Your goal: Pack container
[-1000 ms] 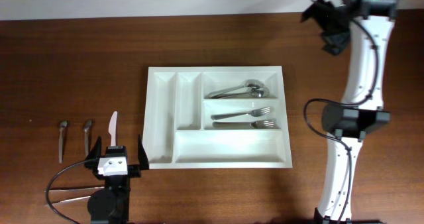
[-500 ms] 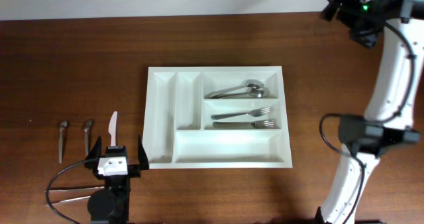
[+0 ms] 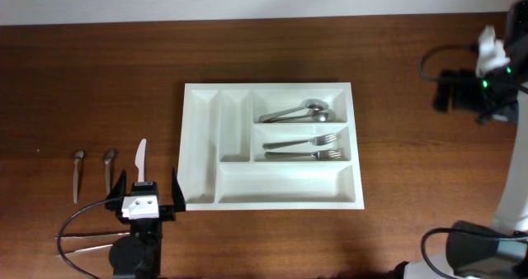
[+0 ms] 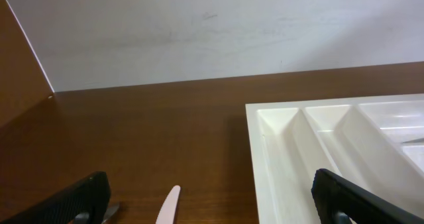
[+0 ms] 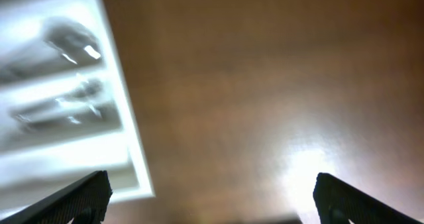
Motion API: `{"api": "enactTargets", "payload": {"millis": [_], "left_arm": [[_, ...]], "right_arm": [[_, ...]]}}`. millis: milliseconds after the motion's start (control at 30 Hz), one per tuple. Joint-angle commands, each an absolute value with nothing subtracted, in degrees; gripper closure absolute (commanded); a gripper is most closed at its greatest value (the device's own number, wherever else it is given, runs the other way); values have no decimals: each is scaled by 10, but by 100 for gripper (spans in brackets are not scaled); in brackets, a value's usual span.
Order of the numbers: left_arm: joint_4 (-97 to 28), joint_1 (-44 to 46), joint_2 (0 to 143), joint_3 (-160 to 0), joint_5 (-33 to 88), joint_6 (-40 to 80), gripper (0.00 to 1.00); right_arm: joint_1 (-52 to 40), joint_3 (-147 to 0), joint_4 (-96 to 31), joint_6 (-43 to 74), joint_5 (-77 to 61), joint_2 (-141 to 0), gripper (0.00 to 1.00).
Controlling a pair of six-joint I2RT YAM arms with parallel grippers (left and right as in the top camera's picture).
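Observation:
The white five-compartment container (image 3: 191, 147) lies in the middle of the table. Its top right compartment holds spoons (image 3: 297, 112) and the one below holds two forks (image 3: 305, 149). The other compartments are empty. My left gripper (image 3: 147, 188) is open and empty, raised at the container's front left corner. A white knife (image 3: 141, 157) lies below its fingers, just ahead. In the left wrist view the gripper (image 4: 212, 207) is open, with the knife tip (image 4: 169, 207) and container (image 4: 278, 151) ahead. My right gripper (image 3: 450, 91) is raised at the far right, open and empty (image 5: 209, 204). The container (image 5: 129, 164) shows blurred there.
Two small metal spoons (image 3: 78, 173) (image 3: 108, 165) lie on the table left of the white knife. Thin metal utensils (image 3: 87, 244) lie at the front left under the left arm's cable. The right arm's base (image 3: 474, 258) stands at the front right.
The right arm has swung from the back right corner outward to the right edge and nearer. The left arm, the container and the utensils have not moved.

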State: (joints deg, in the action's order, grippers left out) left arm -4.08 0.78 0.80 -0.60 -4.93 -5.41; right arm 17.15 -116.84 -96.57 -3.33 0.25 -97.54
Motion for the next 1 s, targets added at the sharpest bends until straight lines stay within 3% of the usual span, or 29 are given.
{"api": "enactTargets", "payload": {"millis": [0, 233, 467, 967], "left_arm": [[-43, 5, 3, -5, -48, -63, 1], [-43, 5, 3, -5, -48, -63, 1], [-43, 5, 3, -5, -48, -63, 1], [-43, 5, 3, -5, -48, -63, 1]], "right_arm": [[211, -1107, -946, -78, 39, -953, 1], [306, -999, -882, -168, 41, -952, 1], [388, -889, -808, -171, 52, -952, 1], [398, -881, -728, -171, 46, -952, 1]]}}
